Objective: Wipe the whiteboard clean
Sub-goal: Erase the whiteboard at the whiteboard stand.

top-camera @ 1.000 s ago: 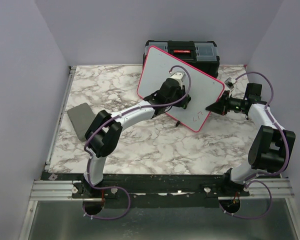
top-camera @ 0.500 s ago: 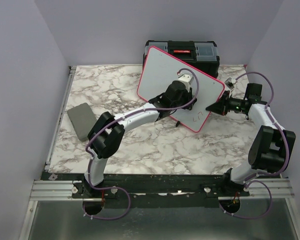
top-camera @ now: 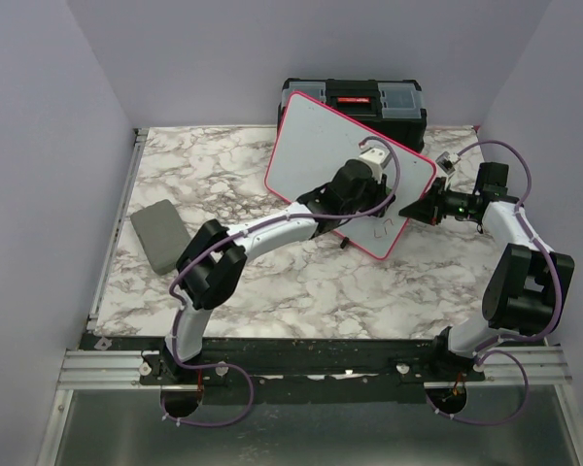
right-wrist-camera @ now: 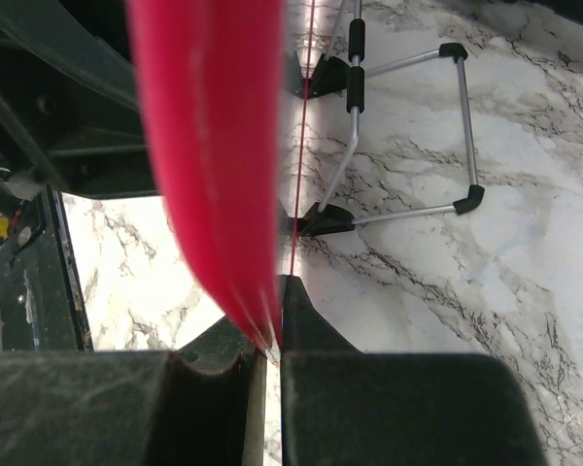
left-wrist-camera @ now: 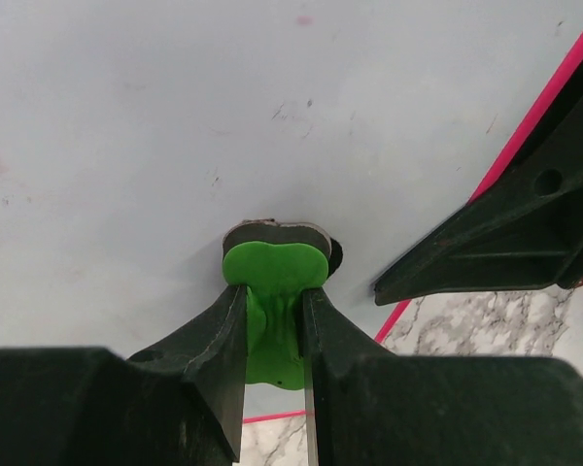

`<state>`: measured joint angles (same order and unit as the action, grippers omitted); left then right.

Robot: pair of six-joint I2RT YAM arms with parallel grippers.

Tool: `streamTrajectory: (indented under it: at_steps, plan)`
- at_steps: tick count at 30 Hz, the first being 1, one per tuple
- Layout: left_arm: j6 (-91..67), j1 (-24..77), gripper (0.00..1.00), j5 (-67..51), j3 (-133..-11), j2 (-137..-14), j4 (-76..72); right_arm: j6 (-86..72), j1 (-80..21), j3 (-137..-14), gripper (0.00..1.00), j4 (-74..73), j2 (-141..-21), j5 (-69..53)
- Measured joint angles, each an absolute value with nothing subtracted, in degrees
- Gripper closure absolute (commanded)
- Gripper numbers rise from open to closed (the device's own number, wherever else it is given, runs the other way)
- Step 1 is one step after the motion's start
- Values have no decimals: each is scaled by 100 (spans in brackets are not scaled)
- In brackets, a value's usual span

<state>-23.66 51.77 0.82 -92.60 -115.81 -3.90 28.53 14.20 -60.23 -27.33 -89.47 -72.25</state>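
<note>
Whiteboard (top-camera: 311, 146) rim inside right gripper (top-camera: 405, 208)

A marble-patterned table (top-camera: 272, 282) carries everything. A black toolbox (top-camera: 360, 102) sits at its far edge, apparently on the top itself, though its base is hidden. Just in front of the toolbox the whiteboard (top-camera: 311, 146) stands tilted on a wire stand (right-wrist-camera: 408, 136), whose black feet touch the marble. Well left of the toolbox and nearer, a flat grey pad (top-camera: 158, 235) lies on the table.
</note>
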Motion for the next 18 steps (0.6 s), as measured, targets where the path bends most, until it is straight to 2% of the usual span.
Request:
streamTrajectory:
  at_steps: [11,18]
  plan:
    - [-1831,5037,100,423,-11703,-12151,62,2808,1352,-6023,99,-2956,-8947,-7297]
    - [-1822,4884,100,794,-11917,-12265,338,2810,1345,-6023,99,-3026,-8947,-7319]
